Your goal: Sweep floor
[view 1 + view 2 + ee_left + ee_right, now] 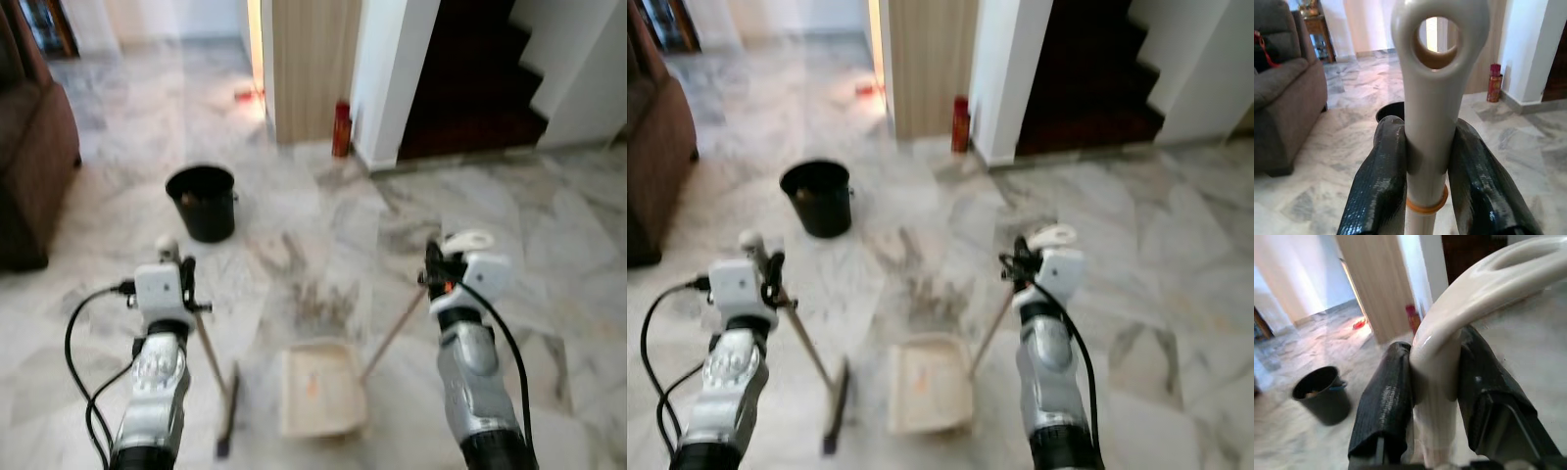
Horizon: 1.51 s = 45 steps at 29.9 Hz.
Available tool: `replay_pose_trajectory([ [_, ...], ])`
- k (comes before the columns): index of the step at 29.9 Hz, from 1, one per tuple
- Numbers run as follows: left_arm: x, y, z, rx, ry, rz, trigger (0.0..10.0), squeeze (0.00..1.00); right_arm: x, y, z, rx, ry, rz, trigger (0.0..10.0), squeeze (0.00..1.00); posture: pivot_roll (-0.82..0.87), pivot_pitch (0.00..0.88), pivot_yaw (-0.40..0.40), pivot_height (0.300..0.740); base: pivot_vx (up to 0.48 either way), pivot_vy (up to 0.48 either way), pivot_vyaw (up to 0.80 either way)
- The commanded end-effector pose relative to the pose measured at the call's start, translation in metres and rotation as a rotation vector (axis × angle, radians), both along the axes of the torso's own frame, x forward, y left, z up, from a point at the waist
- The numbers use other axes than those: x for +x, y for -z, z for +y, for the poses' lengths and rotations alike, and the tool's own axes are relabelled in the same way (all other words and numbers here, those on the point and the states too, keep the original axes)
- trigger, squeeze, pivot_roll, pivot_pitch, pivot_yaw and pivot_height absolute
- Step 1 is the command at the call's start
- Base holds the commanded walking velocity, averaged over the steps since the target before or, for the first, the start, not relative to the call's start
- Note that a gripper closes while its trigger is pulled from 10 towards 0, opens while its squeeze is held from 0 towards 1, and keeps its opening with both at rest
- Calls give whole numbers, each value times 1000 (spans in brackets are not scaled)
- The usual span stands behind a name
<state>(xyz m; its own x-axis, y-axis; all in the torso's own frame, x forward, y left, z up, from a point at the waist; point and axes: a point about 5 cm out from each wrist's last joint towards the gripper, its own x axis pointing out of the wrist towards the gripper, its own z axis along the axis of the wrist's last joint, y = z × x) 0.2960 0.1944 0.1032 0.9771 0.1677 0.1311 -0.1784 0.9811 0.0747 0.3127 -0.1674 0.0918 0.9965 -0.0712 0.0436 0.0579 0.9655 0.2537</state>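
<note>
We are holding the broom [217, 377] in our left gripper [1425, 166], whose fingers [1378, 186] are clamping the pale handle just under its hanging hole, and its bristle head is resting on the marble floor [549, 225] just left of the dustpan [318, 387]. Our right gripper [1432, 396] is gripping the dustpan's long handle at its looped top, fingers [1383, 401] pressing on both sides. The cream dustpan is lying flat on the floor between our arms, with a patch of brown marble veining just beyond its far side. A black bucket [202, 202] is standing farther ahead on the left (something is inside, too blurred to identify), near a brown sofa [34, 147].
</note>
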Motion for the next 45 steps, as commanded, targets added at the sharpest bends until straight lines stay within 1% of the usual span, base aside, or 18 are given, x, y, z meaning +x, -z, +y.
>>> replay_pose_trajectory([
  [1, 4, -10, -4, 8, 13, -44, 10000, 0, 3, -10, 1, 62, -6, -35, 10000, 0, -14, 0, -1, 740, 0, 0, 0],
  [6, 4, -10, -3, 9, 8, -44, 10000, 0, 3, -10, 3, 62, -24, -35, 10000, 0, -14, 0, -1, 740, 0, 0, 0],
  [10, 4, -11, -4, 19, 6, -49, 10000, 0, 4, -12, 1, 69, -29, -40, 10000, 0, -12, 0, -6, 740, 0, 0, 0],
  [17, 3, -11, -4, 14, -2, -56, 10000, 0, 4, -17, 0, 85, -19, -77, 10000, 0, -1, 0, -6, 740, 0, 0, 0],
  [22, 3, -11, -4, 14, -2, -55, 10000, 0, 5, -18, 2, 83, -34, -69, 10000, 0, -3, 0, -6, 740, 0, 0, 0],
  [28, 2, -10, -3, 14, 2, -54, 10000, 0, 4, -28, -6, 79, 2, -110, 10000, 0, -6, 0, -2, 740, 0, 0, 0],
  [31, 1, -10, -4, 13, 4, -54, 10000, 0, 4, -34, -5, 73, -12, -131, 10000, 0, -12, 0, -2, 740, 0, 0, 0],
  [34, 2, -14, -4, 12, 16, -74, 10000, 0, 6, -42, -5, 67, -20, -160, 10000, 0, -11, 0, 2, 740, 0, 0, 0],
  [35, 0, -13, -4, 22, 22, -75, 10000, 0, 5, -44, -4, 67, -22, -164, 10000, 0, -13, 0, 1, 740, 0, 0, 0],
  [41, -1, -12, -6, 23, 19, -75, 10000, 0, 4, -50, -3, 34, -40, -192, 10000, 0, -9, 0, -3, 740, 0, 0, 0],
  [45, -2, -11, -4, 32, 10, -67, 10000, 0, 3, -56, 0, 38, -47, -217, 10000, 0, -11, 0, 0, 740, 291, 0, 764],
])
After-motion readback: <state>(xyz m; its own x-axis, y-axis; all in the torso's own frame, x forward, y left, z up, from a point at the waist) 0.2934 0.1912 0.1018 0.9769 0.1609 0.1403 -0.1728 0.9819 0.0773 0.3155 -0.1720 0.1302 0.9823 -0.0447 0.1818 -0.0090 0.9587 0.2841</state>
